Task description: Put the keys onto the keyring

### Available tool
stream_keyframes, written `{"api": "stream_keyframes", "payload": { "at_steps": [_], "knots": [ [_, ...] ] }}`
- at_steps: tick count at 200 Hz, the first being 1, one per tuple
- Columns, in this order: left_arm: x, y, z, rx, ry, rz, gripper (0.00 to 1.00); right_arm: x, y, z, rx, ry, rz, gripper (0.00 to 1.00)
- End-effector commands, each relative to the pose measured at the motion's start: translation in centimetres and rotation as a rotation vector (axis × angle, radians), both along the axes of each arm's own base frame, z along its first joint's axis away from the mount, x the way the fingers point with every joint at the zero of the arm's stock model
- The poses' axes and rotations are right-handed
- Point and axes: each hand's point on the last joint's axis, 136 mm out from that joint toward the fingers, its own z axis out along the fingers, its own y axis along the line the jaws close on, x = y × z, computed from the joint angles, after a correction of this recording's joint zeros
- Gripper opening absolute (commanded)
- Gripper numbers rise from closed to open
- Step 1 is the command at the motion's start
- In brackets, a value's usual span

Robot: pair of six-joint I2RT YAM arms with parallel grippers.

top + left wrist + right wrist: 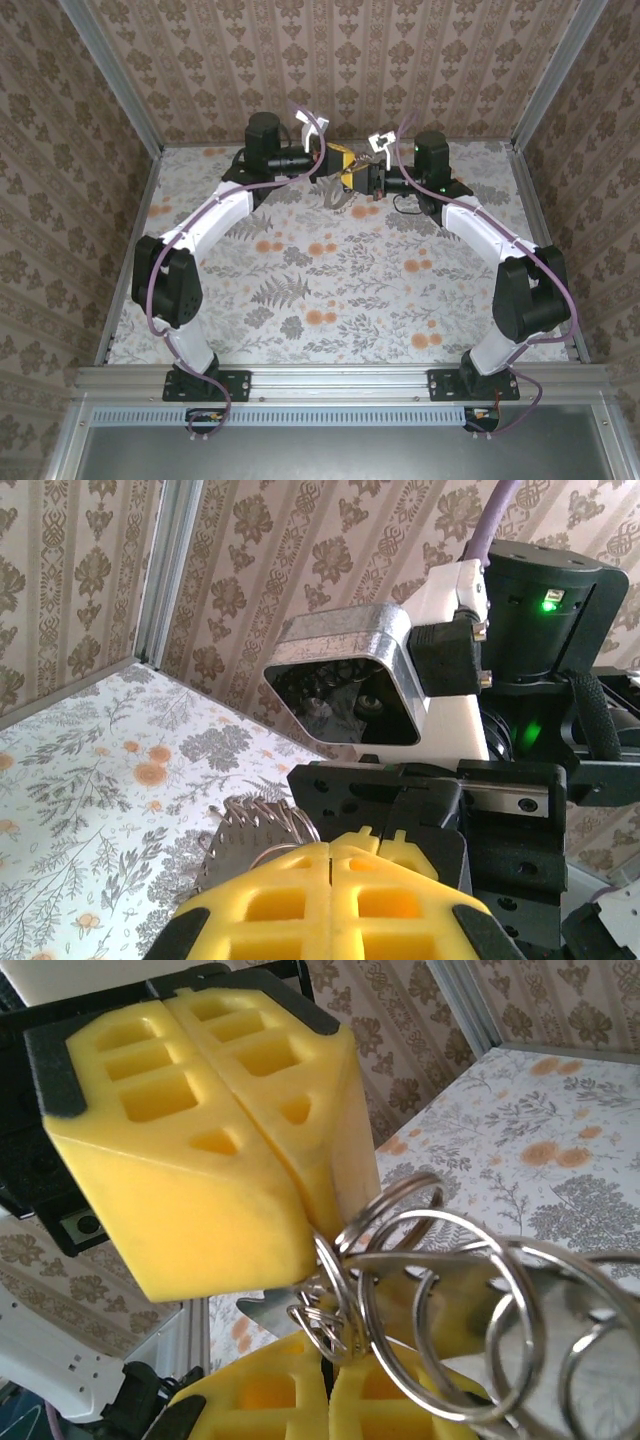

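The keyring shows as a grey perforated metal plate [240, 825] carrying several silver wire rings [440, 1290]. It hangs above the far middle of the table [335, 196], between the two grippers. My left gripper [330, 848] is shut, and one ring runs into its yellow fingers [200, 1130]. From the opposite side my right gripper [332, 1362] is shut on a small ring at its tips. In the top view the left gripper [338, 158] and right gripper [358, 180] touch tip to tip. The black-headed key is hidden.
The floral table [330, 290] lies below, bounded by patterned walls and aluminium posts [130, 100]. The back wall stands just behind both grippers. The right arm's wrist camera housing [350, 685] is very near the left gripper.
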Motion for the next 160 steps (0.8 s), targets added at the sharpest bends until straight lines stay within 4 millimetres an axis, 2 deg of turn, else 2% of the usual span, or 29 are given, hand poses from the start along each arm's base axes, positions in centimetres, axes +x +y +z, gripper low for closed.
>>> {"api": "stream_keyframes", "payload": {
  "at_steps": [1, 14, 33, 49, 71, 75, 90, 105, 130, 160],
  "knots": [
    [-0.5, -0.2, 2.4, -0.073, -0.050, 0.006, 0.00, -0.3, -0.2, 0.2, -0.002, 0.005, -0.032, 0.08],
    [-0.1, 0.0, 2.5, -0.093, -0.038, 0.016, 0.00, -0.4, -0.7, 0.1, -0.005, 0.008, -0.061, 0.26],
    [0.4, 0.3, 2.6, -0.124, -0.025, 0.024, 0.00, -1.1, -1.7, 0.1, -0.008, 0.010, -0.091, 0.40],
    [0.7, 0.6, 2.7, -0.151, -0.020, 0.028, 0.00, -2.1, -2.7, -0.1, -0.009, 0.012, -0.113, 0.47],
    [1.0, 1.0, 2.9, -0.188, -0.013, 0.021, 0.00, -3.2, -4.4, -0.9, -0.023, 0.024, -0.160, 0.49],
    [1.1, 1.0, 3.0, -0.195, -0.014, 0.021, 0.00, -3.8, -4.8, 0.2, -0.014, -0.004, -0.171, 0.49],
    [1.3, 1.3, 3.1, -0.216, -0.012, 0.021, 0.00, -4.1, -5.9, 0.9, -0.003, -0.026, -0.224, 0.49],
    [1.5, 1.5, 3.1, -0.233, -0.001, 0.021, 0.00, -4.0, -6.6, 2.5, 0.031, -0.055, -0.272, 0.49],
    [1.7, 1.5, 2.9, -0.255, 0.020, 0.023, 0.00, -2.8, -7.0, 5.1, 0.118, -0.082, -0.329, 0.45],
    [1.6, 1.6, 2.9, -0.278, 0.033, 0.018, 0.00, -0.5, -7.2, 6.9, 0.261, -0.059, -0.375, 0.40]
  ]
}}
